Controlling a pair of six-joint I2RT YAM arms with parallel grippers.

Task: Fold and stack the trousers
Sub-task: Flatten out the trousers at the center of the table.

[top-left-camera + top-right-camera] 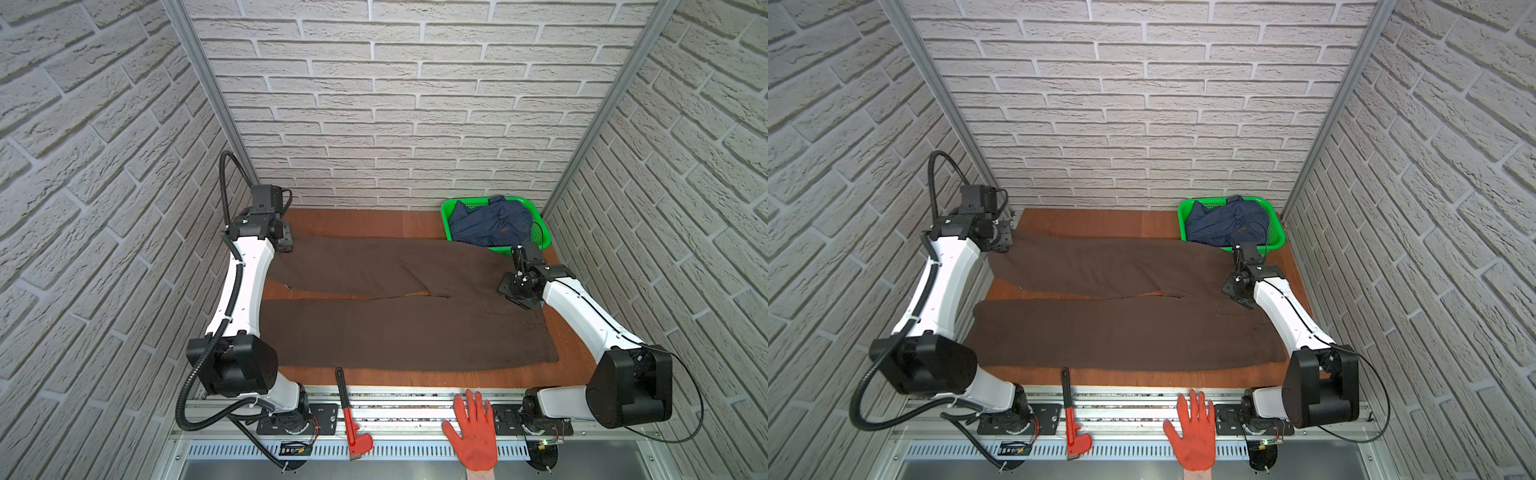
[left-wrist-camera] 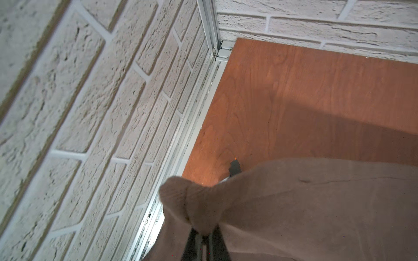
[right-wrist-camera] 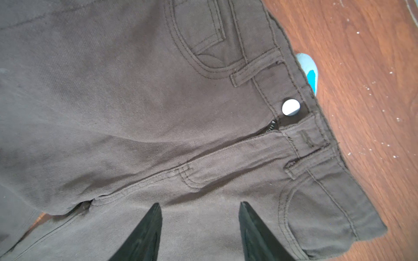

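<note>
**Left hand [image 2: 206,231] clamped on the trousers [image 1: 395,332]; right hand [image 3: 199,204] spread above the fly**

A corner of the far leg's hem is pinched by the left hand, whose fingers [image 2: 190,246] are closed together on it. In the left wrist view the cloth is gathered into a small knob just past the fingertips. This grip is placed near the far left corner of the surface [image 2: 294,90].

In both top views the trousers are laid flat across the wooden surface, with the waist toward the right arm and the legs toward the left arm. The two legs are parted, and a narrow strip of bare wood is shown between them.

The right hand's jaws are seen apart and nothing is gripped between them. They are poised over the front of the trousers, beside the fly seam and near the waistband. Whether the cloth is touched cannot be told. A white button [image 3: 290,107] is seen at the waistband, and a light blue label [image 3: 308,70] is shown at its edge.

A green basket [image 1: 446,216] is set in the far right corner, just beside the waist, and a dark blue denim garment [image 1: 490,224] is heaped in it. A red pipe wrench [image 1: 351,415] is laid across the front rail. An orange glove [image 1: 473,432] is pressed flat on the rail beside the right arm's base.
</note>
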